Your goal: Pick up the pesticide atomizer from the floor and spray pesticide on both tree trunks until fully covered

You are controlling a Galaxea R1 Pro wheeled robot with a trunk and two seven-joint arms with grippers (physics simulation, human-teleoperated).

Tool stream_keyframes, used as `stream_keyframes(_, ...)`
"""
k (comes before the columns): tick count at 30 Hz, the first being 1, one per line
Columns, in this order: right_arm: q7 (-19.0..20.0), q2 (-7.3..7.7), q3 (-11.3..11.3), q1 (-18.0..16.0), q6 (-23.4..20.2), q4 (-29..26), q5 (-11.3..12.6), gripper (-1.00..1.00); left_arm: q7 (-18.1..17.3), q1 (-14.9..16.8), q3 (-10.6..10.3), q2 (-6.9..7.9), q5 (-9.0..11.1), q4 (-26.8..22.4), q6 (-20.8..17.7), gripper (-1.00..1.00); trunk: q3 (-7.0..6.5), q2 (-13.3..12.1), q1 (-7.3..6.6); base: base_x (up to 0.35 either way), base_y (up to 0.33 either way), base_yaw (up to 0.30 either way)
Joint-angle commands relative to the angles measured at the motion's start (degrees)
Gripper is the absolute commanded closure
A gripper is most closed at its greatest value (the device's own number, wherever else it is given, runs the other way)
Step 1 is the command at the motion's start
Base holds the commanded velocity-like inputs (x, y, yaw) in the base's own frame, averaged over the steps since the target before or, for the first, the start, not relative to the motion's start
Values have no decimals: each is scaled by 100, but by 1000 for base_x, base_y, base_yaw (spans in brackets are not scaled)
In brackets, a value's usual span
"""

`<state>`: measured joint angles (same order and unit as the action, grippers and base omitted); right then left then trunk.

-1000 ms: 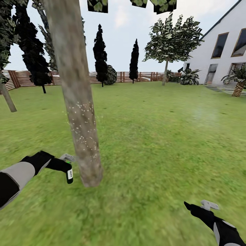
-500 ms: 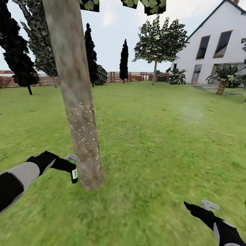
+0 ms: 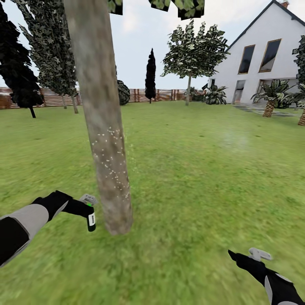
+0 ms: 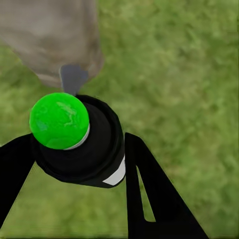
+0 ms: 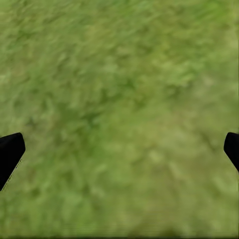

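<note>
With the left gripper's (image 3: 87, 208) fingers clamped on the pesticide atomizer (image 3: 91, 219) just beside the speckled tree trunk (image 3: 106, 144), sweeping upward should coat its bare bark, while the right gripper's (image 3: 250, 256) fingers hang wide, empty.

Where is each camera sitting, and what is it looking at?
Head view: high on the robot, facing across the lawn at the near trunk; both arms show, the left gripper holding the atomizer.
Left wrist view: behind the left gripper, facing the atomizer and trunk base.
Right wrist view: looks down at grass between open fingers.
Head and left wrist views share atomizer and trunk.
</note>
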<state>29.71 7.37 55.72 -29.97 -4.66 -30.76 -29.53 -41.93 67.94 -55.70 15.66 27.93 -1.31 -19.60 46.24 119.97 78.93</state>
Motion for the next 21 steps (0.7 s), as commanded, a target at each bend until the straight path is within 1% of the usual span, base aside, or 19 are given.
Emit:
stream_keyframes(1,0,-1,0,0,0,0,0,-100,1,0,7,-1,2,-2,0,100,0,0,0,-10,311,0)
stream_keyframes(4,0,-7,-1,0,0,0,0,-100,1,0,7,-3,2,-5,1,100,0,0,0,-3,316,-80)
stream_keyframes(14,0,-8,-2,1,0,0,0,-100,1,0,7,-28,2,-18,4,100,0,0,0,-1,320,-261)
stream_keyframes(21,0,-9,-6,1,0,2,0,-100,1,0,7,-28,2,-18,2,100,0,0,0,-54,320,-29)
